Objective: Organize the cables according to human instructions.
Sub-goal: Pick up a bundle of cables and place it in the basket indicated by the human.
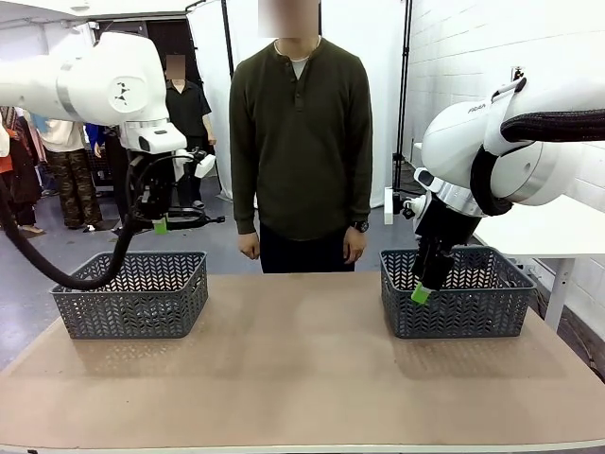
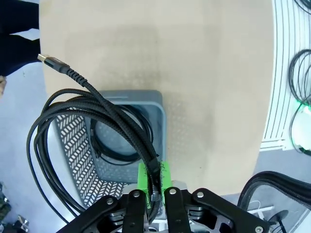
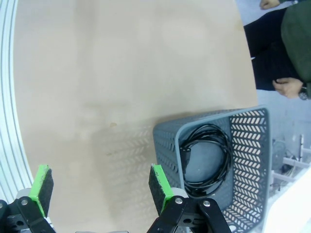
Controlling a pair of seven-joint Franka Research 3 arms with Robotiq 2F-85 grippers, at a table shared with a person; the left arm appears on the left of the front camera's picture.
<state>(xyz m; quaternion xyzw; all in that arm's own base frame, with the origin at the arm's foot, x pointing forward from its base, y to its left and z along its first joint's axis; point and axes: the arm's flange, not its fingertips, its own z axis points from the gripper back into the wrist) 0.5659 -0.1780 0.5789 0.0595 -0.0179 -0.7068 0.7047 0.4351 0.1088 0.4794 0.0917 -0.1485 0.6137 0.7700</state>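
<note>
My left gripper (image 1: 159,225) (image 2: 155,187) hangs high above the left grey basket (image 1: 132,293) (image 2: 155,99), shut on a looped black braided cable (image 2: 62,65) whose plug end sticks out sideways. A second coiled cable (image 2: 116,145) lies in that basket below it. My right gripper (image 1: 423,293) (image 3: 101,183) is open with nothing in it and hovers at the near rim of the right grey basket (image 1: 458,303) (image 3: 167,141). A coiled black cable (image 3: 206,155) lies in that basket. The human (image 1: 301,142) stands at the far side with both arms hanging down.
The brown table (image 1: 302,378) lies bare between the two baskets. The left arm's thick black hose (image 1: 57,270) sags beside the left basket. More people stand far off at the back left. A white table (image 1: 558,232) stands at the right.
</note>
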